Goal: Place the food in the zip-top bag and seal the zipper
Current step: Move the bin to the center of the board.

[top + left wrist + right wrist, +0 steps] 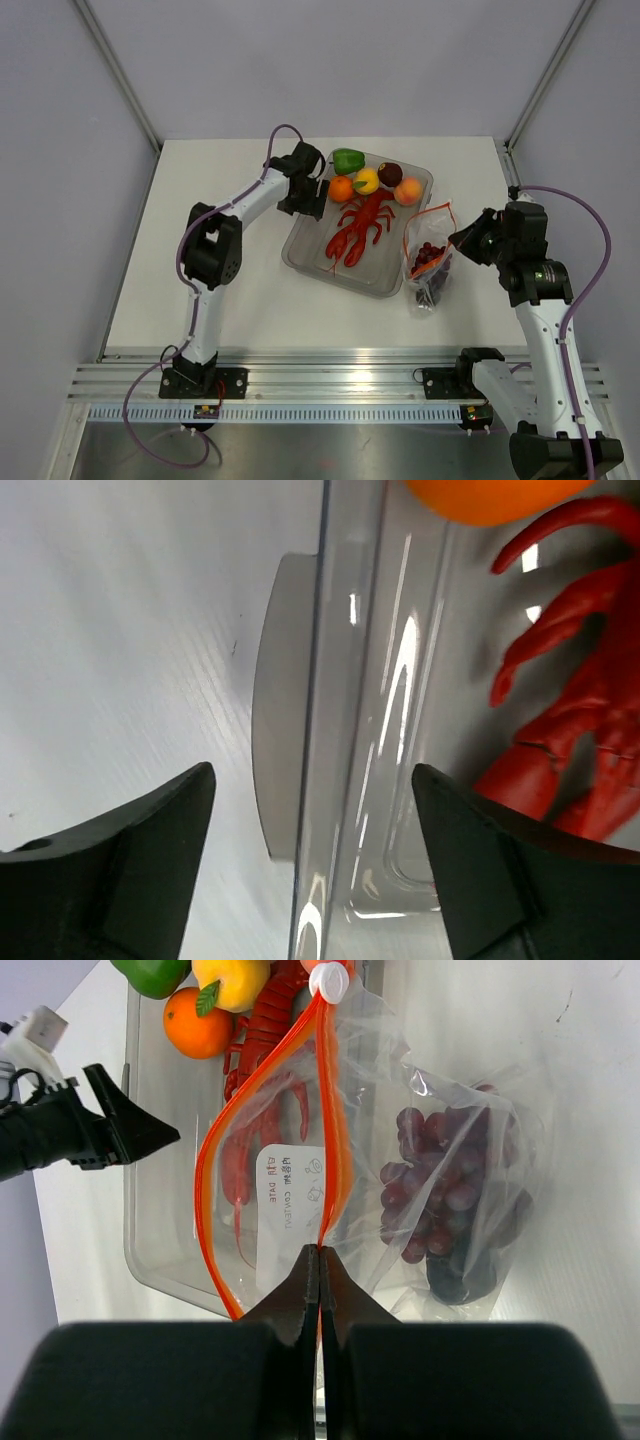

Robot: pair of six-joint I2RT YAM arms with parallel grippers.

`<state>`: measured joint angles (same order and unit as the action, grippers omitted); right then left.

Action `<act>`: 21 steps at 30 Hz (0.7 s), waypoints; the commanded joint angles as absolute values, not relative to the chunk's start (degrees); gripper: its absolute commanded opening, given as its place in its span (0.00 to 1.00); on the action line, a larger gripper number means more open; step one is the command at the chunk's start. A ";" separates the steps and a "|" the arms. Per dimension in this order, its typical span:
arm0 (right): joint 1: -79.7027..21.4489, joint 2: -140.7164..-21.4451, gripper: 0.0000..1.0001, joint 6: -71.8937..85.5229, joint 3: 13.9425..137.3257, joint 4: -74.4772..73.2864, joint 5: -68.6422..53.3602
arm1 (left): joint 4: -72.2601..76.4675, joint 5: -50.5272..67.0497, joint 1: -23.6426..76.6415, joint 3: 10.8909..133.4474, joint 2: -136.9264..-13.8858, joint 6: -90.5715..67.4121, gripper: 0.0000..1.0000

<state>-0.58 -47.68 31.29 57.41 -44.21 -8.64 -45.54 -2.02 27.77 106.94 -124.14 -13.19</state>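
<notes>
The clear zip-top bag [430,262] stands right of the tray, its mouth open, with purple grapes [450,1185] and a dark piece [458,1275] inside. My right gripper [320,1250] is shut on the bag's red-orange zipper strip [335,1110], holding the mouth up. In the tray lie the red lobster [360,230], orange [341,188], yellow fruit [367,180], dark plum [390,173], peach [407,191] and green pepper [348,159]. My left gripper [312,810] is open and empty, straddling the tray's left wall [340,680], next to the orange [490,495] and lobster [570,710].
The clear-grey tray [305,240] sits at the table's middle back. Its white slider tab [330,980] tops the bag's far end. White table surface [220,300] lies left and in front. Enclosure walls surround the table.
</notes>
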 commanded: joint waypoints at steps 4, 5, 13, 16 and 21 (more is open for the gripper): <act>-0.62 -47.55 0.00 30.94 59.85 -42.71 -9.32 | -46.06 -7.38 25.75 105.66 -122.70 -12.31 0.55; -0.62 -47.64 0.00 30.94 59.85 -42.54 -9.32 | -45.97 -7.90 25.58 104.77 -121.83 -12.22 0.49; -0.62 -49.74 0.00 30.41 60.11 -41.57 -11.86 | -45.53 -13.35 22.77 97.74 -115.50 -13.79 0.28; -0.62 -50.62 0.00 29.80 60.47 -41.57 -12.48 | -44.91 -15.20 20.57 94.23 -112.78 -16.25 0.29; -0.62 -51.85 0.00 29.44 60.56 -40.87 -13.97 | -42.98 -14.50 17.49 88.95 -107.68 -18.72 0.74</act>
<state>-0.58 -51.53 30.70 58.19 -43.20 -11.99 -45.30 -10.61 19.62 90.13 -114.19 -16.45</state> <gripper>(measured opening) 0.009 0.619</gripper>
